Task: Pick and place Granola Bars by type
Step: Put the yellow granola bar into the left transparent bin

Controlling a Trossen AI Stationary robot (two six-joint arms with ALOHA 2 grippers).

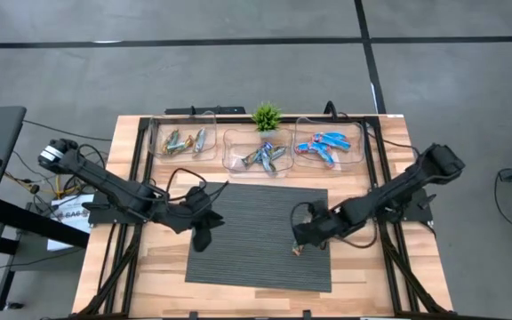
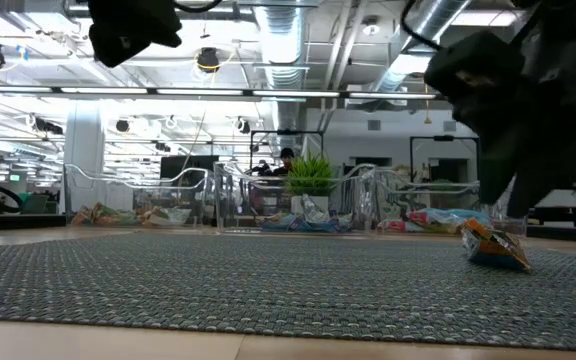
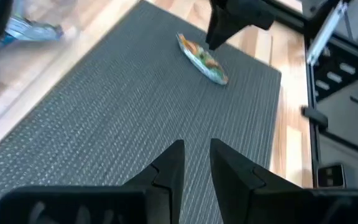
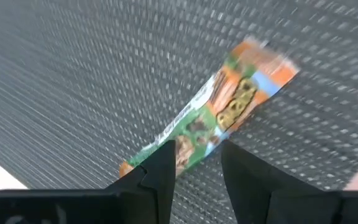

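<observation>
One granola bar (image 4: 229,106) with an orange and green wrapper is at the right part of the grey mat (image 1: 256,231). My right gripper (image 4: 197,152) is over it, fingers apart; the same bar shows in the low view (image 2: 493,245) and the left wrist view (image 3: 204,59). My left gripper (image 3: 196,155) hovers over the mat's left part (image 1: 204,236), fingers a little apart with nothing between them. Other granola bars lie in three clear bins along the far edge. My right gripper is not holding the bar. The fingers slant down from the table's right and are above the bar. The bar lies on the mat (image 2: 513,265).
The left bin (image 1: 183,140) holds tan-green bars, the middle bin (image 1: 258,153) mixed ones, the right bin (image 1: 329,147) blue ones. A small green plant (image 1: 266,116) stands behind the middle bin. Black frame rails run along both sides of the wooden table.
</observation>
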